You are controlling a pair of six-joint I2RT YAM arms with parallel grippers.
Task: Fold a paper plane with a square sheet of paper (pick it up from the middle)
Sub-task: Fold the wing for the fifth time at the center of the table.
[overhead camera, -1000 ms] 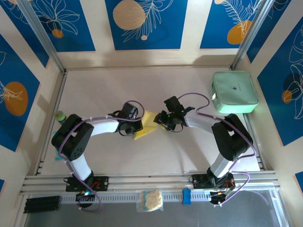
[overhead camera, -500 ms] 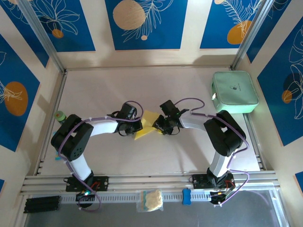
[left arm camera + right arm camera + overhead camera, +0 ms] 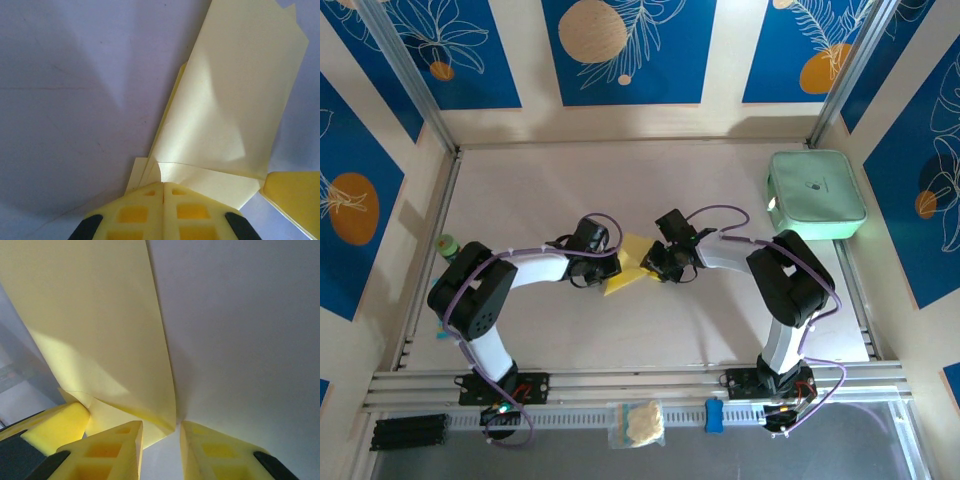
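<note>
The square sheet of paper (image 3: 631, 261) is yellow, folded into layers, and lies at the table's middle between both grippers. My left gripper (image 3: 611, 264) is shut on its left end. In the left wrist view the jaws (image 3: 163, 185) meet with the paper (image 3: 235, 100) pinched between them and a flap rising beyond. My right gripper (image 3: 652, 262) sits at the paper's right end. Its fingers (image 3: 161, 429) stand a little apart, open, with a curled paper corner (image 3: 100, 330) reaching into the gap near the left fingertip. One left-gripper finger (image 3: 55, 426) shows behind the paper.
A mint-green case (image 3: 817, 193) rests at the right rear of the table. A clear bag with a cream wad (image 3: 641, 423) and a blue block (image 3: 715, 415) lie on the front rail. A small green object (image 3: 446, 244) stands by the left wall.
My right gripper has slid left up to the paper's right end and its jaws have narrowed. The left gripper and its grip have stayed put.
</note>
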